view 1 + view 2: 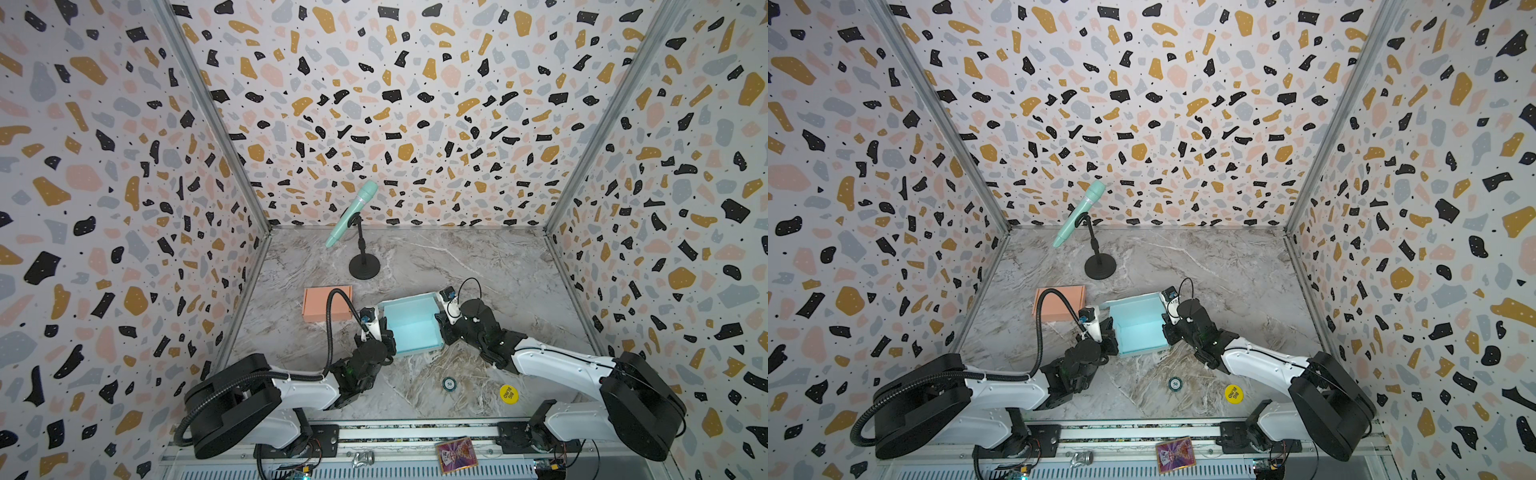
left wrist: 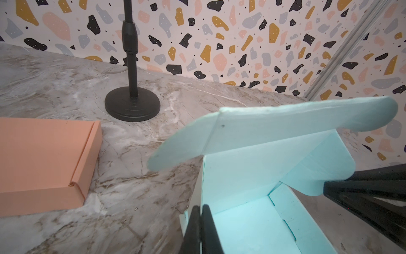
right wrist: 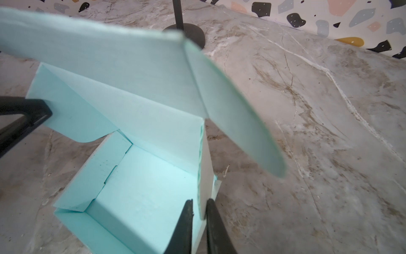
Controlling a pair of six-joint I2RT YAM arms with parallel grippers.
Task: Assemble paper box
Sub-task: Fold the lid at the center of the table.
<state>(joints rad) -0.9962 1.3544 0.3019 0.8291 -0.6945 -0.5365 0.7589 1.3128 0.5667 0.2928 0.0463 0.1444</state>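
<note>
turquoise paper box [image 1: 413, 324], peach box [image 1: 322, 305], marbled table [image 1: 478, 266]

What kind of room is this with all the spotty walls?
Probably a robot test booth, not a home. Speckled terrazzo-patterned walls close in a small marble-look tabletop, two white-and-black robot arms are bolted to a metal rail, and props like a mint-green microphone on a black stand sit around.

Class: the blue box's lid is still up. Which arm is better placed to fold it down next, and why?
Neither clearly: left gripper pinches a side flap of the blue box and right gripper is about to pinch the opposite one. The lid is equally near both, so one must leave its flap.
</note>
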